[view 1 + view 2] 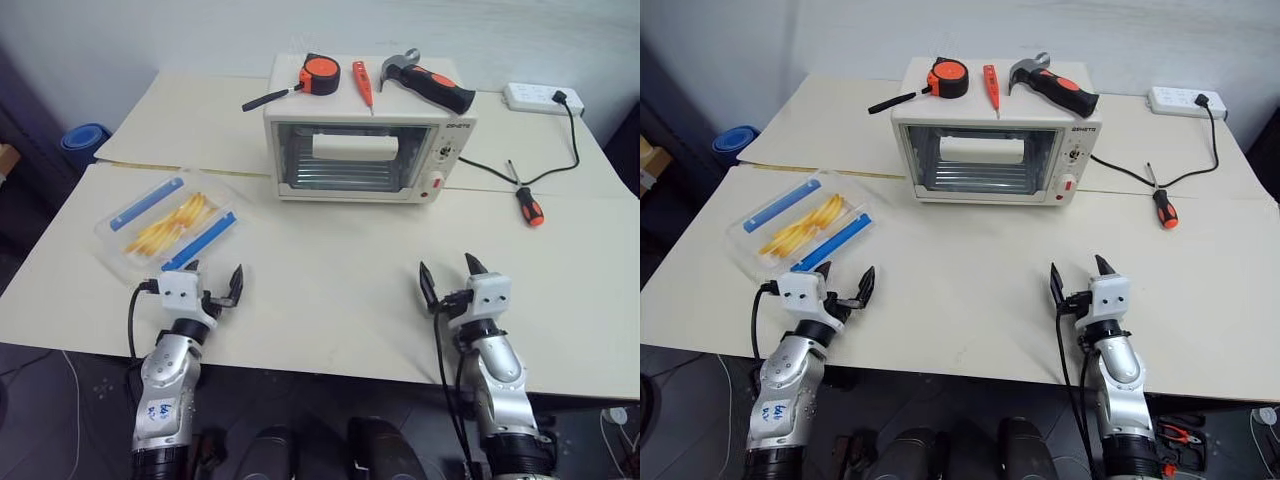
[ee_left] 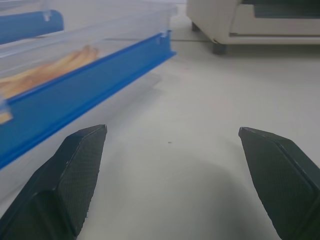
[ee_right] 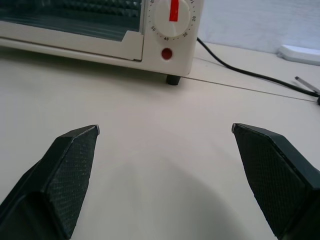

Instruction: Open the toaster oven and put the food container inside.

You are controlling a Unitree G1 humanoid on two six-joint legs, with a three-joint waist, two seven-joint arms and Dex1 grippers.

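I see a pale table from above. The oven sits at the upper centre of the frame, its glass door shut and facing me, tools lying on its roof. The container lies at the left middle, its long axis slanting from lower left to upper right, blue clips along both long sides. My left gripper hovers at the lower left, jaws wide and empty, just below the container's near end. My right gripper hovers at the lower right, jaws wide and empty, well short of the oven. I judge the door comes first; the oven lies up the frame between both hands, and the container is nearer my left
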